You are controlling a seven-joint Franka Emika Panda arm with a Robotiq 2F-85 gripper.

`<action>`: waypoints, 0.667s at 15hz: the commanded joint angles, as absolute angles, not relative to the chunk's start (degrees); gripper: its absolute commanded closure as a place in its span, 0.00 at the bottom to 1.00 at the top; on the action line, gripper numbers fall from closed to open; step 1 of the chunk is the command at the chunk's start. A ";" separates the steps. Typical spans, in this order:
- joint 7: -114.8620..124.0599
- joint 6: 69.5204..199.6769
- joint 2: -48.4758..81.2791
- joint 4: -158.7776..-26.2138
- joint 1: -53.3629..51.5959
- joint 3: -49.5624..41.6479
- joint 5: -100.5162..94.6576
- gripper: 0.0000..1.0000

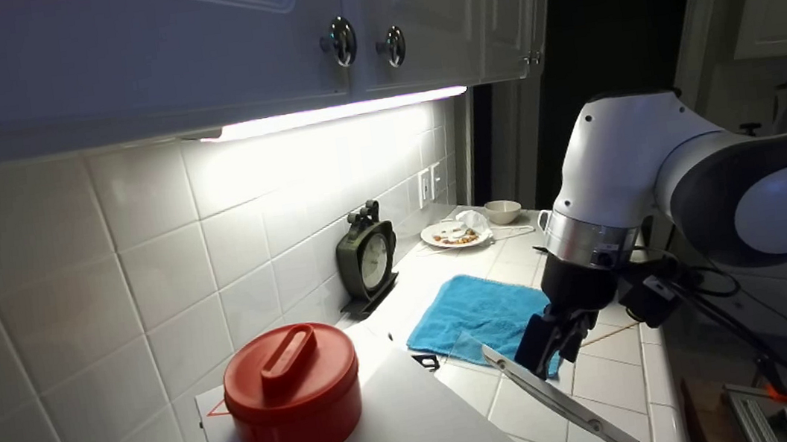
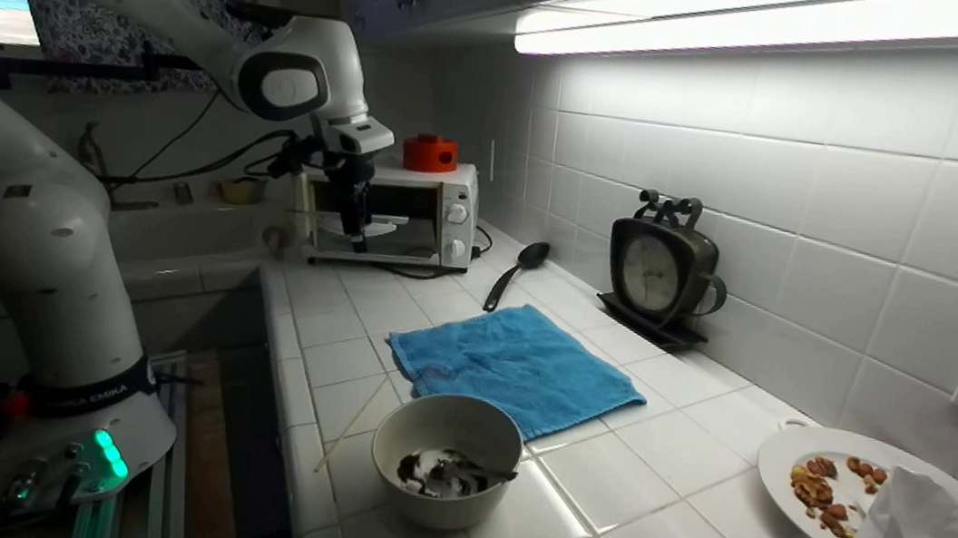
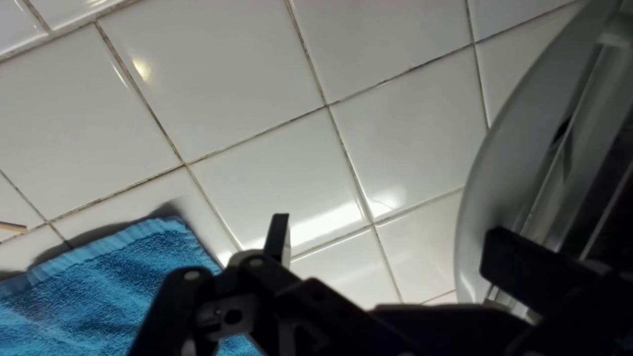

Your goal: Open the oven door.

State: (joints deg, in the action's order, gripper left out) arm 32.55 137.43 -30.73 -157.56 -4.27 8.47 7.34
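In an exterior view, a bowl (image 2: 436, 509) is just before the towel (image 2: 513, 365), a stick (image 2: 352, 424) to its front left, and a plate (image 2: 779, 470) bearing nuts (image 2: 819, 490) and a napkin (image 2: 926, 534) to its right and nearer. Right of the towel's far edge, a clock (image 2: 656, 277) stands by the wall (image 2: 816, 201). Behind the towel lies a spoon (image 2: 512, 275) and, beyond that, the oven (image 2: 456, 231), a pot (image 2: 430, 155) on top, the oven door (image 1: 562, 401) on the towel's side.
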 commanded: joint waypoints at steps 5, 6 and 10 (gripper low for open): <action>24.99 135.83 -30.10 -157.47 -3.90 6.59 10.09 0.00; 24.42 135.51 -30.00 -157.47 -3.67 6.37 9.88 0.00; 23.04 135.18 -29.31 -157.48 -2.86 5.69 9.47 0.00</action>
